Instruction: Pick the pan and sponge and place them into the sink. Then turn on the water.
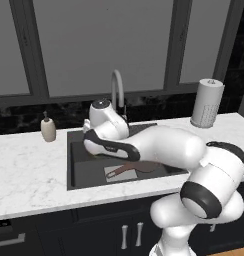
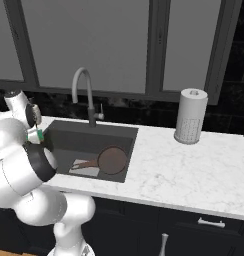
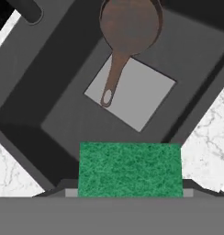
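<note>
Your two-finger gripper [image 3: 130, 195] is clamped on the small rectangular green-topped sponge [image 3: 130, 169], and it hangs over the near left part of the big dark grey sink [image 3: 63, 114]. In the right base view you can see a bit of green at the hand, above the sink's left edge. The small round dark brown pan [image 3: 130, 25] already lies inside the sink, with its long reddish-brown handle [image 3: 113, 75] pointing across the light grey square plate [image 3: 146, 96] toward the gripper.

The sponge's drop spot is straight below, on the bare sink floor. I think there is open room there. Watch the sink wall and the white marble counter [image 3: 205, 137] close by on both sides. The tall arched grey faucet [image 1: 117, 90] stands at the far edge, and no water runs yet.
</note>
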Available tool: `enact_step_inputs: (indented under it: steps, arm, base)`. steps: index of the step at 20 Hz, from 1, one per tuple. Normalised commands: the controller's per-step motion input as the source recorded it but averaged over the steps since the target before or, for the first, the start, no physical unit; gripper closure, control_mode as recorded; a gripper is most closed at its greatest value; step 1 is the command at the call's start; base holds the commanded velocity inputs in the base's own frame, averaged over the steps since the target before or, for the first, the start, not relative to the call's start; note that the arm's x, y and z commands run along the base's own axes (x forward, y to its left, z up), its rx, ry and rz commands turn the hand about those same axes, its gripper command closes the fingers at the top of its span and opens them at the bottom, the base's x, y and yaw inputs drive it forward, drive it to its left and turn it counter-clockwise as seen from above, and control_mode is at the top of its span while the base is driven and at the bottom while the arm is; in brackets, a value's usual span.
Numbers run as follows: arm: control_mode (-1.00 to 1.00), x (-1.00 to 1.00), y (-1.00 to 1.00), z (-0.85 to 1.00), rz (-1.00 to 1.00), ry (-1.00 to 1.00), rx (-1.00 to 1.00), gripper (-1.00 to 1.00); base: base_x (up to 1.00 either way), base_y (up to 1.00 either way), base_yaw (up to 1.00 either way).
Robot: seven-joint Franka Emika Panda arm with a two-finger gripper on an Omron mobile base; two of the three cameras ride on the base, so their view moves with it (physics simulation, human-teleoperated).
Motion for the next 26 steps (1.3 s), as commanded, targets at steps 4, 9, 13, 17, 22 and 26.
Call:
enact_step_inputs:
  steps: [4,9,13,17,22,26]
  arm:
    - [-1.00,-0.06,-1.00,0.03,-0.10,0.19,0.00,1.00]
    - [-1.00,0.00,-0.98,0.02,-0.06,0.24,0.00,1.00]
    - [-1.00,0.00,-0.99,0.03,-0.02,0.24,0.00,1.00]
    - [-1.00,0.00,-0.98,0.00,0.00,0.12,0.00,1.00]
    - [-1.00,0.00,-0.84,0.00,0.00,0.00,0.04,1.00]
    - [-1.00,0.00,-0.55,-0.06,0.02,-0.14,0.08,1.00]
  base:
    - [0.00,0.00,0.00]
    - [0.00,0.00,0.00]
    - [0.00,0.00,0.00]
    - [0.00,0.00,0.00]
    - [0.00,0.00,0.00]
    - [0.00,0.00,0.00]
